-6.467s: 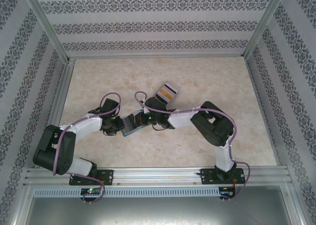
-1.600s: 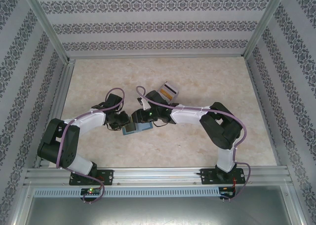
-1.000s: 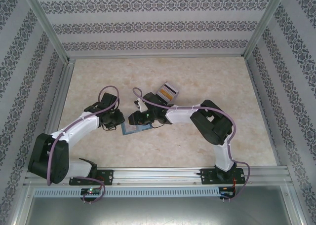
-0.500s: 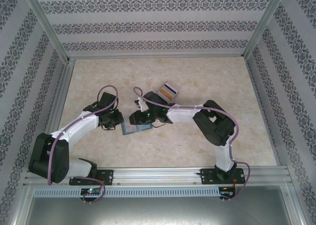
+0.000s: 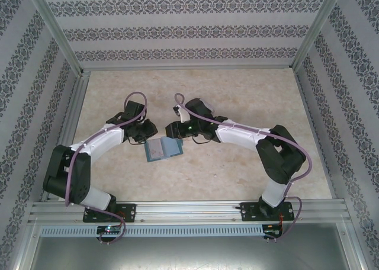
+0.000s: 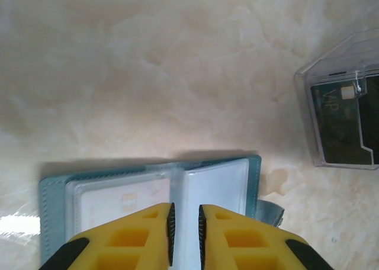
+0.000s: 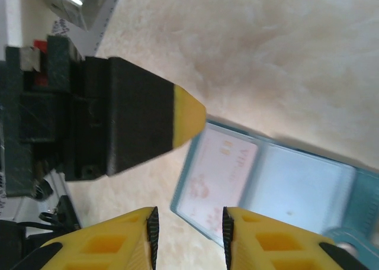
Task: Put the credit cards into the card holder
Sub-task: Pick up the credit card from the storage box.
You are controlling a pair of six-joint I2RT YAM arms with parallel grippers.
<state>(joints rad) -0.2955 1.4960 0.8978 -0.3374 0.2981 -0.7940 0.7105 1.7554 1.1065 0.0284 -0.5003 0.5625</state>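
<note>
Card holder point(image 5: 163, 149) first: we see it lying open and flat on the worktop point(image 5: 249, 92), near the middle, just nearer to the arm bases than both claws. In the top view its left page looks pale and its right page bluer.

From the left wrist we look down on the card holder point(image 6: 216, 184) with its teal rim around two clear pocket pages. A pale card point(image 6: 121, 200) sits in the left pocket. The left claw point(image 6: 184, 222) hangs over the fold between the pages. It is released, its yellow fingers point(image 6: 136, 234) drawn almost together with a slim slit between them. Off to the right, well apart from the holder, stands a clear box point(image 6: 334, 60) with a dark card point(image 6: 343, 125) inside it.

From the right wrist the card holder point(image 7: 296, 181) lies slantwise, and we can read "VIP" on the pale card point(image 7: 219, 175) in its left pocket. The right claw point(image 7: 189, 228) is at the holder's far edge. It is released too, and its jaws stand wider apart than the left one's, with the card showing through the gap. One black, yellow-tipped finger point(image 7: 142, 122) of the left claw points at the holder's far left corner; we cannot tell whether it touches.

In the top view the left claw point(image 5: 148, 129) and right claw point(image 5: 170, 131) face each other, close together, at the holder's far edge.
</note>
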